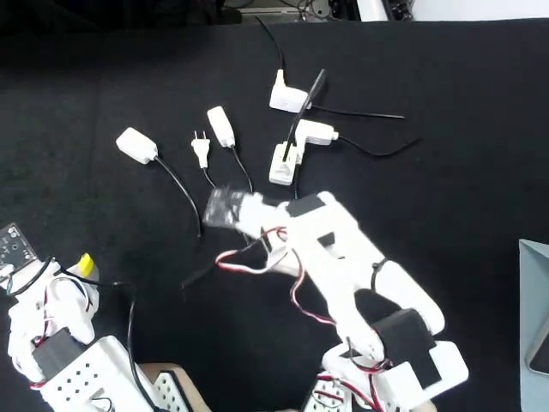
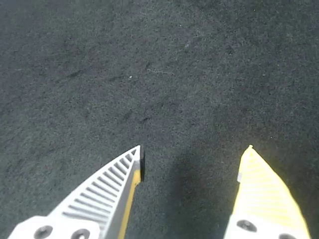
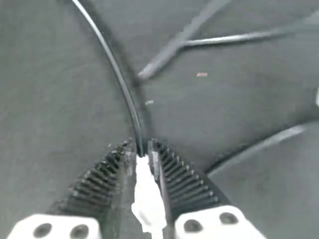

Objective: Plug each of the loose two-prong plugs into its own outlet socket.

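Right gripper [image 3: 141,143] is clenching a white plug [image 3: 147,199], its cord [image 3: 119,79] trailing past the jaws, while the nearest outlet socket [image 1: 221,126] is lying just up-frame and the left gripper [image 2: 193,148] is gaping at lower left.

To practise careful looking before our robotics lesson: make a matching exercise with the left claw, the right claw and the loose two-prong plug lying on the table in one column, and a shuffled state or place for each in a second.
Column one
1. left claw
2. right claw
3. loose two-prong plug

Column two
A. lies on the black table beside a white block on a cord
B. open above a bare patch of the table
C. shut on a white plug with a black cord

Pairs: 1-B, 2-C, 3-A
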Robot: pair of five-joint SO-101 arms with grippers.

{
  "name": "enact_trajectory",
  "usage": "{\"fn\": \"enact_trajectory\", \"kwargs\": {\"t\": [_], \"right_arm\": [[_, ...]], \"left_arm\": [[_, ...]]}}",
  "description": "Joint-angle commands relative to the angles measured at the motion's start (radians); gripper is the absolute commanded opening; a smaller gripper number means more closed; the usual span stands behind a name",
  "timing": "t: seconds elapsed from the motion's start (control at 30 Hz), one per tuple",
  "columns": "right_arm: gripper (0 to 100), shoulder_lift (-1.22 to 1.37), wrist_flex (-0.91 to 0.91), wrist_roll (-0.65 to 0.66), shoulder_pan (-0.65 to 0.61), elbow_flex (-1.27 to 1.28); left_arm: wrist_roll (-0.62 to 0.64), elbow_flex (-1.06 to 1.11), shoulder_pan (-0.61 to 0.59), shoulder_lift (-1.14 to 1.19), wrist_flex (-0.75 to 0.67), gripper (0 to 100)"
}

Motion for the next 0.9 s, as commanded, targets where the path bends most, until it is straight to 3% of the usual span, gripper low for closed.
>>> {"fn": "enact_trajectory", "kwargs": {"t": [0.0,0.13,0.27,0.43,0.87], "right_arm": [[1.1,-0.002,-0.002,-0.207,0.025,-0.087],[8.4,0.002,0.006,-0.384,0.005,-0.091],[20.5,-0.007,0.133,-0.404,0.002,-0.105],[16.0,-0.021,0.247,-0.402,0.037,-0.171],[15.6,0.173,0.247,-0.336,0.066,-0.182]], "left_arm": [[-0.008,-0.004,0.001,-0.008,-0.021,31],[-0.008,-0.004,0.001,-0.008,-0.021,31],[-0.008,-0.004,0.001,-0.008,-0.021,31],[-0.008,-0.004,0.001,-0.008,-0.021,31],[-0.008,-0.004,-0.001,-0.008,-0.021,31]]}}
